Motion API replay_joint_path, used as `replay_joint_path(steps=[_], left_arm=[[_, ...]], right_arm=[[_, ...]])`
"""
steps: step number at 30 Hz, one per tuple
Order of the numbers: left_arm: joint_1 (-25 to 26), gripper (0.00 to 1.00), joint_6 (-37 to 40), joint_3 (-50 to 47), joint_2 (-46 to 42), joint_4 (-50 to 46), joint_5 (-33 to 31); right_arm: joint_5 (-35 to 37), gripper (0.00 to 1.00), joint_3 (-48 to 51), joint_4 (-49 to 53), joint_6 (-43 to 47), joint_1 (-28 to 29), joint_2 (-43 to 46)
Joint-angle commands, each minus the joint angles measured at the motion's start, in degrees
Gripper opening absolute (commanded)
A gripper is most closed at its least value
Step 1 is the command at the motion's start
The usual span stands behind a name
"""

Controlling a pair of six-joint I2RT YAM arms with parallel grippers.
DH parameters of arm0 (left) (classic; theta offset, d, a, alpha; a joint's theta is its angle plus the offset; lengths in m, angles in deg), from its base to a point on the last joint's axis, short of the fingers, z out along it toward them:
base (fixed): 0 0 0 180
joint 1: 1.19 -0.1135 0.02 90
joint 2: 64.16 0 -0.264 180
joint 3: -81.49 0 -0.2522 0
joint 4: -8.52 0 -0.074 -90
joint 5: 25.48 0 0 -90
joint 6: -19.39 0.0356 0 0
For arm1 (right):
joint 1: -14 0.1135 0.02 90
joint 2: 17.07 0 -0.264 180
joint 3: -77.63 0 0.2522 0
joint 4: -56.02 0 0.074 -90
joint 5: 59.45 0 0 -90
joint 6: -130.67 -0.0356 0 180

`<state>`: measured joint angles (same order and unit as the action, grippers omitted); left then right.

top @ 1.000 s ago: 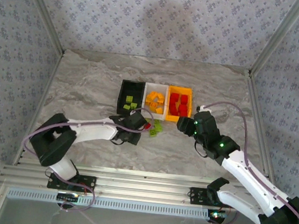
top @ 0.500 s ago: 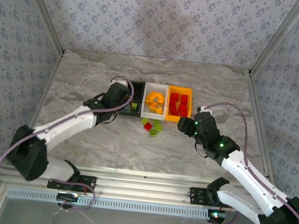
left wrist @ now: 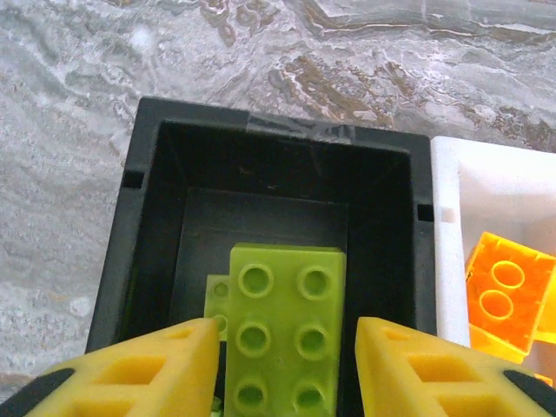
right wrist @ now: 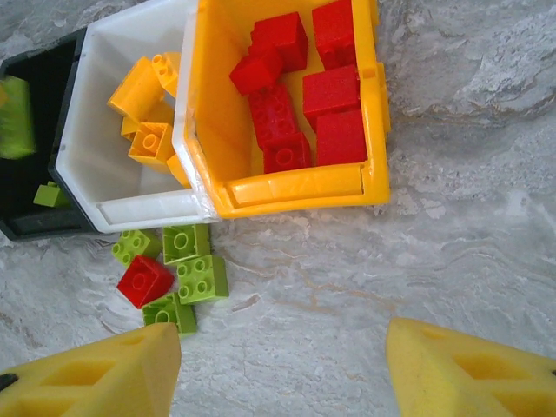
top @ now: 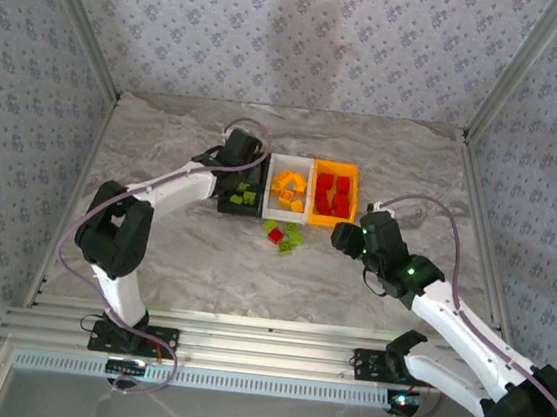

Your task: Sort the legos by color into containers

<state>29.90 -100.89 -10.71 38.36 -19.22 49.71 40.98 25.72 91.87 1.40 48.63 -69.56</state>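
1. Swung over from the loose pile, left gripper [left wrist: 287,365] hangs above the black bin [left wrist: 130,226].
2. Its jaws stand parted, clear of a lime brick [left wrist: 287,287] whose near end is cut off.
3. Right gripper [right wrist: 282,365], right of that bin, gapes empty.
4. A red brick [right wrist: 144,280] and lime bricks [right wrist: 201,278] lie near the bin.

1. A grey-and-cream marbled tabletop [top: 172,257] stretches from near to far.
2. Pale wallpaper with small floral sprigs covers the left, far and right walls [top: 427,54].
3. Aluminium posts [top: 77,19] rise at both far corners, and ribbed aluminium rails [top: 262,353] cross the near edge.
4. A soft shadow [top: 301,30] dims the far wall.
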Motion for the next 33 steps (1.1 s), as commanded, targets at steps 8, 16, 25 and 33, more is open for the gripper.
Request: replay_joint_path(steps=[8, 16, 25, 33], left_arm=[[1.34, 0.78, -2.34, -1.61, -10.72, 1.11, 3.7], [8.54, 0.87, -4.83, -18.04, -32.42, 3.67, 4.24], [11.05, 0.96, -12.52, -40.37, -54.33, 2.43, 3.65], [11.08, 0.99, -14.79, -45.9, -62.32, -1.7, 1.75]], right_arm=[[-3.29, 0.67, 0.61, -1.14, -1.01, -0.09, 0.16], [-5.87, 0.67, -0.97, -6.25, 0.7, 3.23, -7.28], [-5.83, 0.68, -8.33, -12.29, 2.1, 10.43, -27.78], [3.14, 0.69, -14.69, -6.87, -1.48, 15.49, -39.88]])
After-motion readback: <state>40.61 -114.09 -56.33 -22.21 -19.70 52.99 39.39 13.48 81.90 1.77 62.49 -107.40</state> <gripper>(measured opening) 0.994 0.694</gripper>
